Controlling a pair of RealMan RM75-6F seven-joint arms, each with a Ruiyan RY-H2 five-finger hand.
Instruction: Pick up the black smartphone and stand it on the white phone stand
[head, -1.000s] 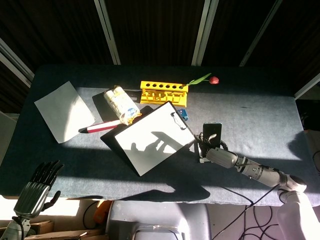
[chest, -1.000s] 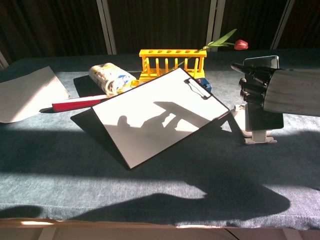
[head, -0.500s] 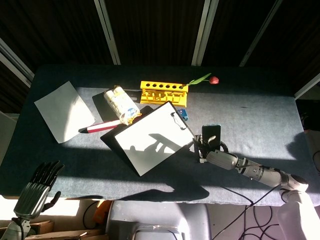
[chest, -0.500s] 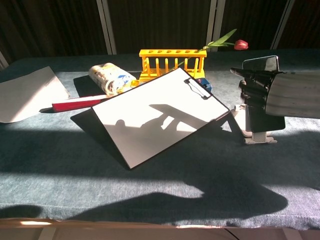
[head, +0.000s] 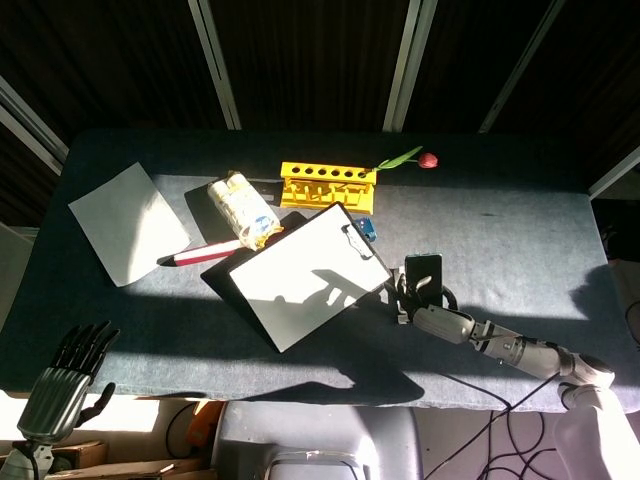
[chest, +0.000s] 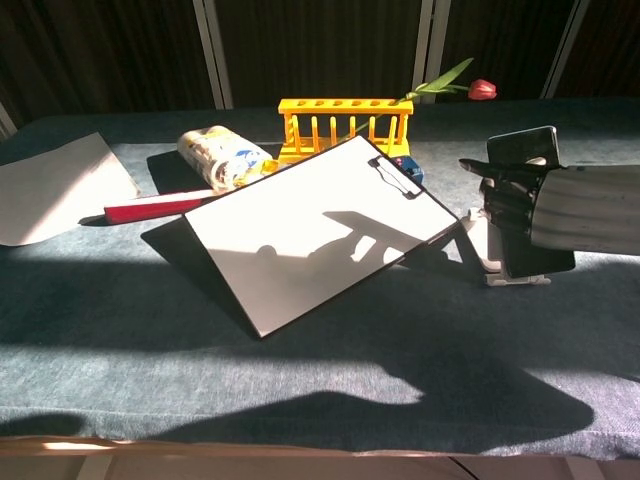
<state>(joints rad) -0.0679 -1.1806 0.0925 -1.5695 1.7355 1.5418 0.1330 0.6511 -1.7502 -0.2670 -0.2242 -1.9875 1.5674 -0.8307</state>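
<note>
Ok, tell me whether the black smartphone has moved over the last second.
Yes. In the chest view the black smartphone, held by the right hand, has sunk lower against the white phone stand, its bottom edge now near the stand's base.

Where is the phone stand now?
In the chest view the stand sits at the table's right side, just right of the clipboard, under the phone held by the right robot hand.

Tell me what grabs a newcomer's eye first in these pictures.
The sunlit white clipboard at the table's middle stands out most, propped at a tilt with a hand's shadow across it. Behind it sits the bright yellow rack, a red tulip to its right. On the right, the right hand holds the black smartphone upright at the white phone stand.
</note>
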